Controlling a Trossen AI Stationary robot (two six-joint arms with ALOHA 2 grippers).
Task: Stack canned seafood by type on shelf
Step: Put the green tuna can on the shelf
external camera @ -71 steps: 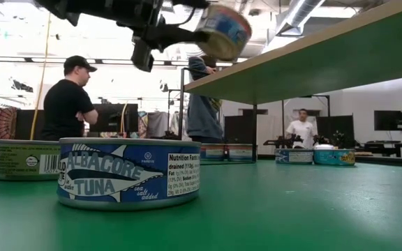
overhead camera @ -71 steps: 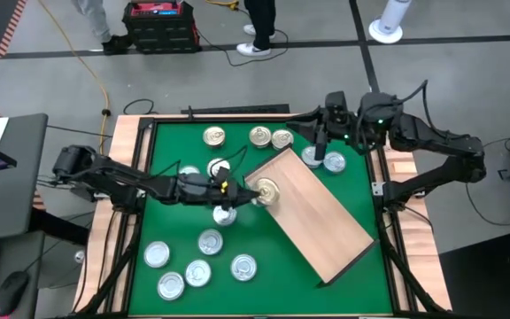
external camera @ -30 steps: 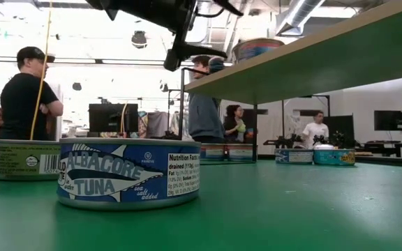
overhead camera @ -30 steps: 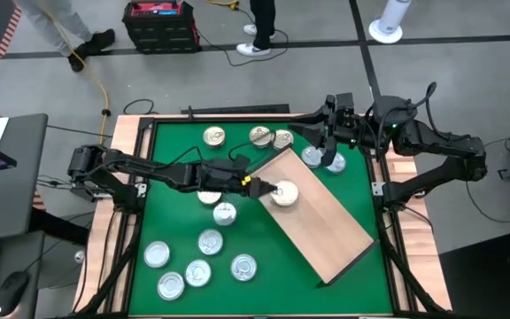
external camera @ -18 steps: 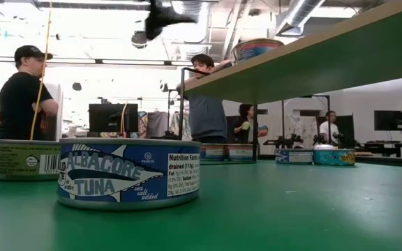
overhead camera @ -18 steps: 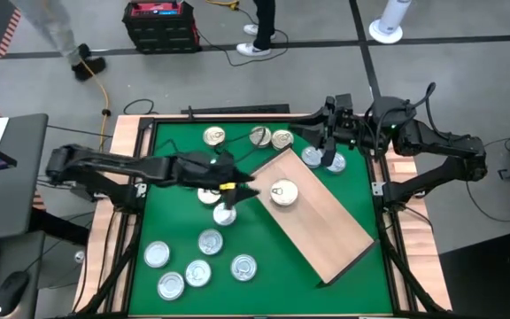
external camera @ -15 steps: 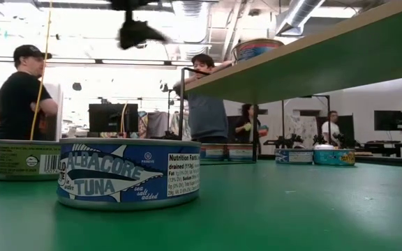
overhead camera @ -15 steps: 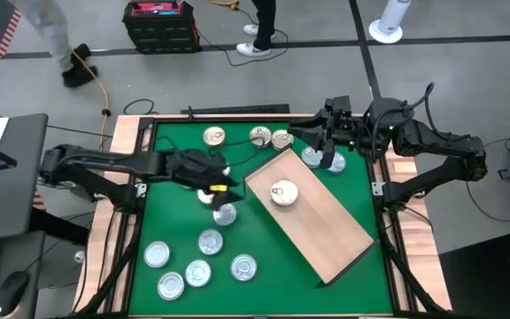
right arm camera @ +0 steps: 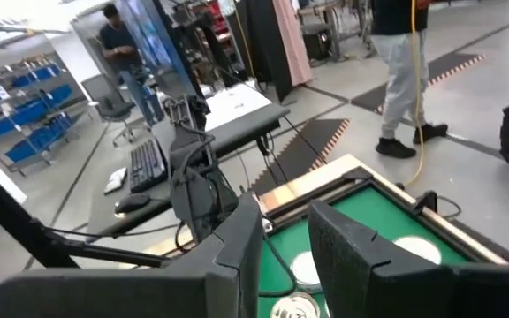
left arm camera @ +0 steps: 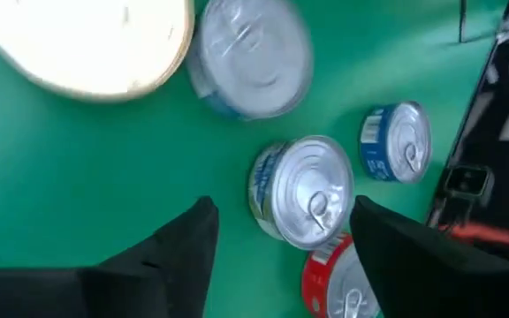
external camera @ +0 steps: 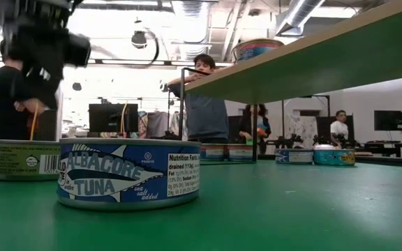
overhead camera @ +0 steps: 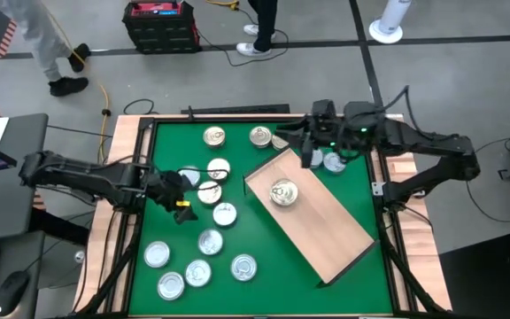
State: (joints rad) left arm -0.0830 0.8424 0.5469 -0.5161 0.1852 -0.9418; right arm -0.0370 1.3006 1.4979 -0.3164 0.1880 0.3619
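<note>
One can is on the board now, and the left arm has pulled back to get another.

A moment ago the left gripper [overhead camera: 181, 210] was over the board [overhead camera: 326, 221] with a can; now that can [overhead camera: 281, 191] sits alone near the board's top corner, and the gripper has swung away, well off the board's left side. That means the first can is placed, and many more still wait on the green mat [overhead camera: 264, 283]. In the left wrist view its fingers [left arm camera: 184, 243] are spread wide and hold nothing, with a silver-topped can [left arm camera: 303, 190] between them lower down, so it may be the next pick. The right gripper [overhead camera: 308, 151] hangs just past the board's top corner, near two cans there [overhead camera: 324, 161]; its fingers [right arm camera: 241, 243] look a little apart and empty, though the view is poor.
</note>
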